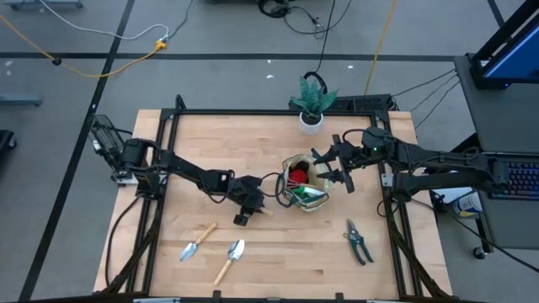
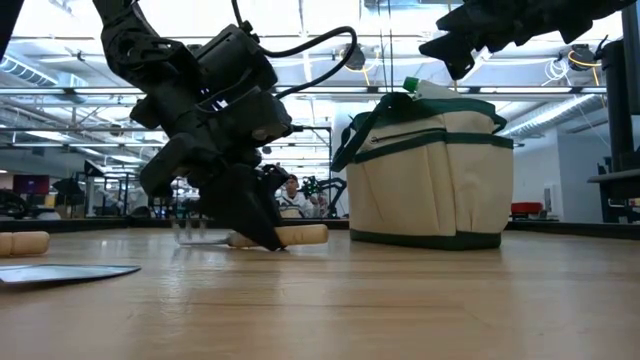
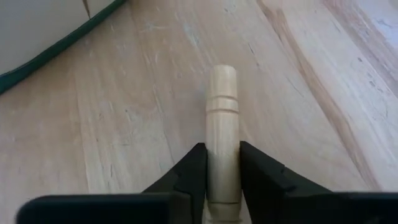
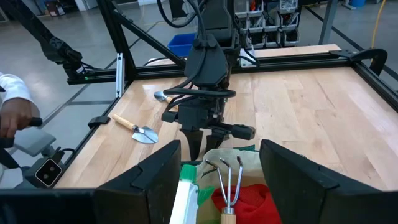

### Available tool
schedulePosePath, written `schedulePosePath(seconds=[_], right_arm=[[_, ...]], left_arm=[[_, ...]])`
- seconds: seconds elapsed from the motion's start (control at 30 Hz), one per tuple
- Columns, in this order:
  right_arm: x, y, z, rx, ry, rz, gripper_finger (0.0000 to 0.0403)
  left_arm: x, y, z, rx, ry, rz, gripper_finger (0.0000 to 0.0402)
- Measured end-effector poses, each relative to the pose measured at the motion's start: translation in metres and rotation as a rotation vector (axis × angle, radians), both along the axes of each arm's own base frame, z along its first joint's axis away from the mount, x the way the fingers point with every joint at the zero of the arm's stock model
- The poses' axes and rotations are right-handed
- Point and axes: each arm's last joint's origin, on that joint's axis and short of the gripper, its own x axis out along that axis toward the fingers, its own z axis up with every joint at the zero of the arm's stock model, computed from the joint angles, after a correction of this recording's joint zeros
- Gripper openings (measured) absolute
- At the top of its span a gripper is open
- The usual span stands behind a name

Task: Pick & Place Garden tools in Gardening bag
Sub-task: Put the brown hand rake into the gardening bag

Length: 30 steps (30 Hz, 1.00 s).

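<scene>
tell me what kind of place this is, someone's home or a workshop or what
Most likely a robotics lab or workshop, not a home. A wooden table in a dark metal frame stands on a grey floor with loose cables, and the low view shows a large hall with strip lighting behind.

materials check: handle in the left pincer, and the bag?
Handle: looks like pale unfinished wood, turned, with faint grain and grooved rings. Gardening bag: seems cream canvas or similar woven fabric, matte, with dark green trim; seams and soft folds show.
</scene>
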Motion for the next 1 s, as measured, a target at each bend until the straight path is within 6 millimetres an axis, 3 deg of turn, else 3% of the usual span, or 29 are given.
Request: schedulePosePath(seconds=[0.1,0.43,0.67,0.77,1.0], right_arm=[[0.0,0.0,0.0,-0.001,0.0,0.0,0.0212],[0.0,0.0,0.0,0.0,0.0,0.0,0.0212],[0.0,0.0,0.0,0.0,0.0,0.0,0.0212],[0.0,0.0,0.0,0.0,0.0,0.0,0.0212],[0.0,0.0,0.0,0.001,0.001,0.001,0.0212]], left_arm=[[0.0,0.0,0.002,-0.011,-0.013,-0.006,0.0071],[0.001,-0.002,0.003,-0.011,-0.032,-0.012,0.0085],[0.008,-0.007,0.011,-0.023,-0.063,-0.029,0.0072],[0.011,-0.012,0.025,-0.019,-0.114,-0.049,0.0072],[-0.002,-0.021,0.084,0.013,-0.308,-0.125,0.0078]])
